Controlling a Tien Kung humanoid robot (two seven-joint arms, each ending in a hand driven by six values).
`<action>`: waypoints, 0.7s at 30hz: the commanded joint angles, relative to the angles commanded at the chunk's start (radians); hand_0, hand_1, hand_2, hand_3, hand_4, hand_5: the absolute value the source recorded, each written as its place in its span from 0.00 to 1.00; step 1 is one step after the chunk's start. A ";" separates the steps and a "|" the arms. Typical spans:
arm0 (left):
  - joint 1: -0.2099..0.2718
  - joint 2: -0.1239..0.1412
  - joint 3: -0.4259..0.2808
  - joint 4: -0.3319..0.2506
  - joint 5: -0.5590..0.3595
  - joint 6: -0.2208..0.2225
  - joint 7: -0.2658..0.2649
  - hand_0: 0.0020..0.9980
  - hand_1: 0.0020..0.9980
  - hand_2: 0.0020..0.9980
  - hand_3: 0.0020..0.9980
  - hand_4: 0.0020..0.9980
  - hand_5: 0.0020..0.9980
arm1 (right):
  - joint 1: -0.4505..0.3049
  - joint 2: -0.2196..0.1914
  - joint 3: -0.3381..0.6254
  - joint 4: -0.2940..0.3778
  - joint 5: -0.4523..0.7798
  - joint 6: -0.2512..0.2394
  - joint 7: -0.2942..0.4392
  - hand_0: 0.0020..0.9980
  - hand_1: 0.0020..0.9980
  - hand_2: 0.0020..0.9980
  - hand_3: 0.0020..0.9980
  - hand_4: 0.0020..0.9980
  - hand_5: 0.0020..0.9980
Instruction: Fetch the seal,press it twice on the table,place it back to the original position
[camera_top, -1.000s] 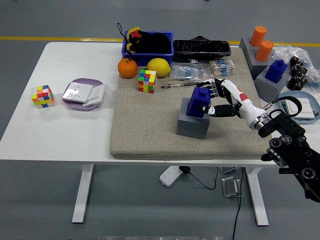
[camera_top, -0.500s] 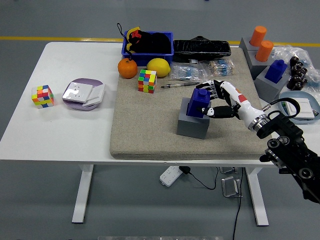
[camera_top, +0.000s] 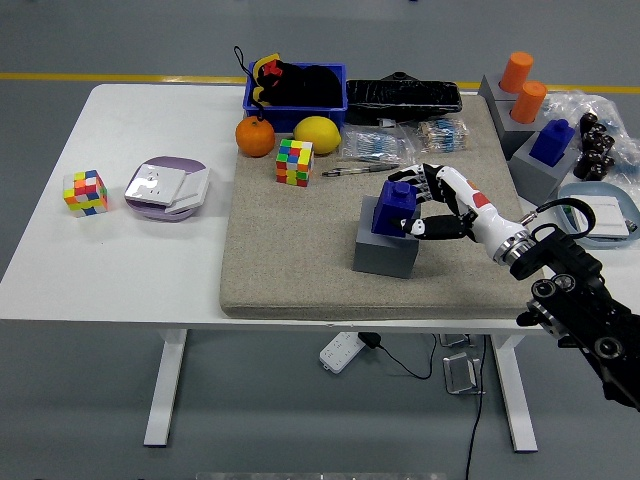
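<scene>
While our right robot hand (camera_top: 428, 205) reaches in from the lower right of the frame, its fingers (camera_top: 432, 180) curl around the blue seal (camera_top: 397, 208), thumb low on the right side and the others over the top. We see the seal standing in its grey block (camera_top: 385, 249), right of centre on the tan mat (camera_top: 290, 250), tilted slightly right. It is not lifted off the block. Our left hand is outside the frame. Toward the upper middle we find a colour cube (camera_top: 295, 162), an orange (camera_top: 255, 137), a lemon (camera_top: 317, 133), a pen (camera_top: 352, 170) and a blue bin (camera_top: 297, 88). At the upper right we see two orange seals (camera_top: 522, 84) and another blue one (camera_top: 552, 141) in grey holders. On the left of the bench (camera_top: 130, 260) lie a second cube (camera_top: 85, 192) and a lilac dish (camera_top: 168, 188).
</scene>
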 joint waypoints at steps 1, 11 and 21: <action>0.000 0.000 -0.001 0.000 0.001 0.000 0.000 0.82 0.82 0.79 0.84 0.82 0.43 | 0.000 0.000 0.000 0.000 0.001 0.000 0.001 0.58 0.49 0.49 0.54 0.73 0.00; 0.000 0.000 -0.001 0.000 0.001 -0.001 0.000 0.82 0.82 0.79 0.84 0.82 0.43 | 0.002 0.002 -0.003 -0.005 0.004 -0.002 0.014 0.78 0.72 0.71 0.72 0.91 0.00; 0.000 0.000 -0.004 -0.001 0.001 -0.001 0.000 0.82 0.82 0.79 0.84 0.82 0.43 | 0.002 0.001 -0.006 -0.007 0.004 0.005 0.014 0.83 0.78 0.76 0.77 0.96 0.00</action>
